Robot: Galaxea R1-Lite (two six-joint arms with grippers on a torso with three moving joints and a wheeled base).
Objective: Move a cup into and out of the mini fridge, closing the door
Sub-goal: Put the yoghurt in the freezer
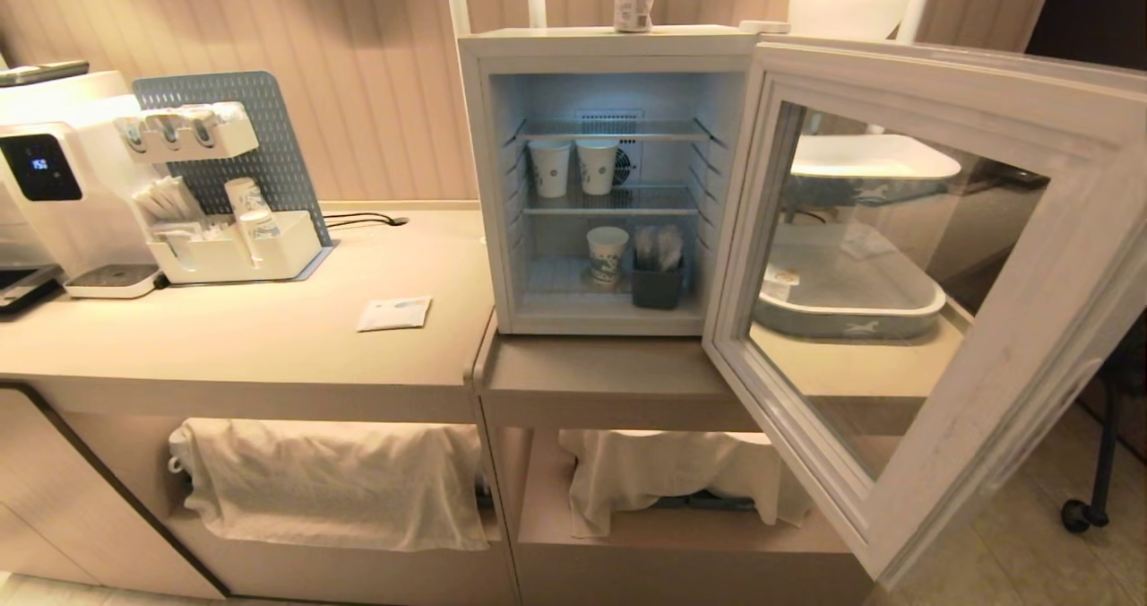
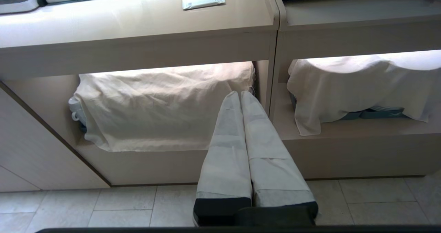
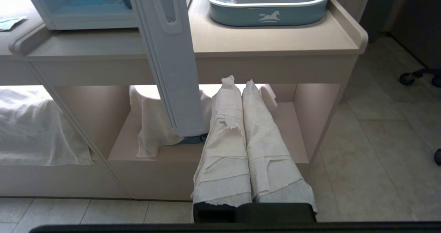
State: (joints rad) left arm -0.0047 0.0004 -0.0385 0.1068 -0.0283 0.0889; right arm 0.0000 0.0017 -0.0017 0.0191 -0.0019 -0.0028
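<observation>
The cup (image 1: 635, 1), a small white sealed tub, stands upright on top of the mini fridge (image 1: 475, 185). The fridge's interior is lit. Its door (image 1: 1048, 319) is swung wide open to the right, and its edge (image 3: 168, 53) shows close in the right wrist view. Neither arm appears in the head view. My left gripper (image 2: 240, 94) hangs low before the counter's lower shelves, its paper-wrapped fingers pressed together and empty. My right gripper (image 3: 239, 83) is also shut and empty, low, just right of the open door's bottom corner.
Three paper cups (image 1: 597, 165) and a dark holder (image 1: 657, 283) sit on the fridge shelves. A coffee machine (image 1: 54, 194), an organiser (image 1: 233, 247) and a packet (image 1: 394, 313) are on the left counter. A blue-grey tray (image 3: 268, 16) lies behind the door. Cloths (image 1: 332, 480) cover the lower shelves.
</observation>
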